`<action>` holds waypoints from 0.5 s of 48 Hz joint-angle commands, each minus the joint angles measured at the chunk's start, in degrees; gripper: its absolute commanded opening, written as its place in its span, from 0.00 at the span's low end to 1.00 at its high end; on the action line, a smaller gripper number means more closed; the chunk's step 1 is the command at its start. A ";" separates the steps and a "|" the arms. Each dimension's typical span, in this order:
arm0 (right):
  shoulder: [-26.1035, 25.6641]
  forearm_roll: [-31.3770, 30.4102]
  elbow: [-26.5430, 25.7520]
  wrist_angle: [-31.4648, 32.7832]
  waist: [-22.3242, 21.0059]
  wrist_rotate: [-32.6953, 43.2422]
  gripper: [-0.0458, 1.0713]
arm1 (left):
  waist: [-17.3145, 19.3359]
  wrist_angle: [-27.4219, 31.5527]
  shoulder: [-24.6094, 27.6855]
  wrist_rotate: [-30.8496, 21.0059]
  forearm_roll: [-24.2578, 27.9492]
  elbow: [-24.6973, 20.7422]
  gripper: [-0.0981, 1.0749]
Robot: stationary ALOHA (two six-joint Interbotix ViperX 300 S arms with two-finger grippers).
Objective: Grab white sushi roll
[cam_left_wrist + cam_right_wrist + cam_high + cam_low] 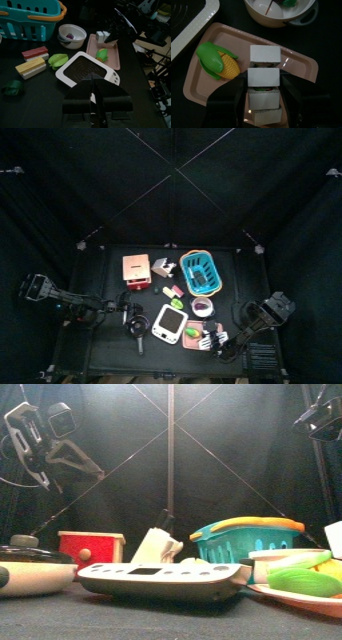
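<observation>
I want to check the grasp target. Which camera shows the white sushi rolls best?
The right wrist view: the white sushi rolls lie in a row on the pink tray beside the corn, just ahead of the right hand. The left wrist view shows them small; the top and front views show nothing clear.

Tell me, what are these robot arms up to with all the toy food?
The right hand is low over a pink tray and its two fingers sit on either side of a white sushi roll. More white rolls and a toy corn cob lie on that tray. The left hand looks shut and hangs to the left of a white kitchen scale, holding nothing.
</observation>
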 commanded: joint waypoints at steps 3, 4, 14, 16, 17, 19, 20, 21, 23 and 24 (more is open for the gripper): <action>-2.46 -0.35 -0.79 0.44 0.09 -0.09 0.52 | -0.09 -0.35 -0.18 0.00 0.00 -0.44 0.42; -2.46 -0.44 -0.70 0.35 0.09 0.00 0.52 | -0.18 -0.35 -0.18 0.00 0.00 -0.35 0.42; -2.55 -1.23 -0.79 0.35 0.09 -0.09 0.52 | -0.09 -0.18 -0.18 0.00 0.00 0.00 0.42; -2.72 -1.32 -0.79 0.35 0.09 -0.09 0.52 | -0.09 -0.18 -0.18 -0.09 0.00 0.00 0.42; -2.72 -1.32 -0.79 0.35 0.09 -0.18 0.52 | -0.09 -0.18 -0.18 0.00 0.00 0.00 0.42; -2.72 -1.49 -0.79 0.35 0.00 -0.18 0.52 | -0.18 -0.18 -0.18 0.00 0.00 0.09 0.42; -2.72 -1.49 -0.70 0.35 0.00 -0.26 0.52 | -0.18 -0.18 -0.18 0.00 0.00 0.09 0.42; -2.72 -1.58 -0.70 0.35 -0.09 -0.26 0.52 | -0.09 -0.18 -0.18 -0.09 0.00 0.18 0.42; -2.72 -1.85 -0.70 0.35 -0.18 -0.44 0.52 | -0.09 -0.18 -0.18 -0.09 0.00 0.18 0.42; -2.81 -1.93 -0.62 0.44 -0.26 -0.44 0.52 | -0.18 -0.18 -0.18 -0.09 0.00 0.26 0.42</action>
